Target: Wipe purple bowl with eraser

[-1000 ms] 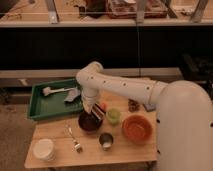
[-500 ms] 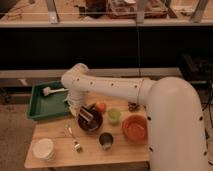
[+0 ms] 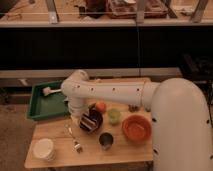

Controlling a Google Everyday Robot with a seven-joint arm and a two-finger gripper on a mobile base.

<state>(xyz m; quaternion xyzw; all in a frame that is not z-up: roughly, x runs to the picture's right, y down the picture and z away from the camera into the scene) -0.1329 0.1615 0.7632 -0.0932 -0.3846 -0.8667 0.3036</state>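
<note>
- The gripper [image 3: 84, 119] is reaching down from the arm's bend over the left side of the purple bowl [image 3: 98, 125], with its fingers closed tight on the eraser [image 3: 90, 122].
- The eraser is being held tilted down into the purple bowl, its dark and white stripes facing up and its lower edge seeming to touch the glossy inside.
- The purple bowl is sitting near the middle of the wooden table [image 3: 60, 131], slightly left of centre.
- The white arm [image 3: 115, 92] is stretching from the right across the far side of the table to a bend above the bowl's left.
- An orange ball [image 3: 101, 106] is resting just beyond the bowl, and a small green cup [image 3: 114, 116] is standing just to its right.
- The larger orange bowl [image 3: 136, 128] is sitting further right, and a dark metal cup [image 3: 106, 140] is standing nearer.
- A fork [image 3: 75, 140] and a white cup [image 3: 43, 148] are lying at the near left.
- A green tray [image 3: 40, 106] is holding a white brush [image 3: 48, 91] at the far left.
</note>
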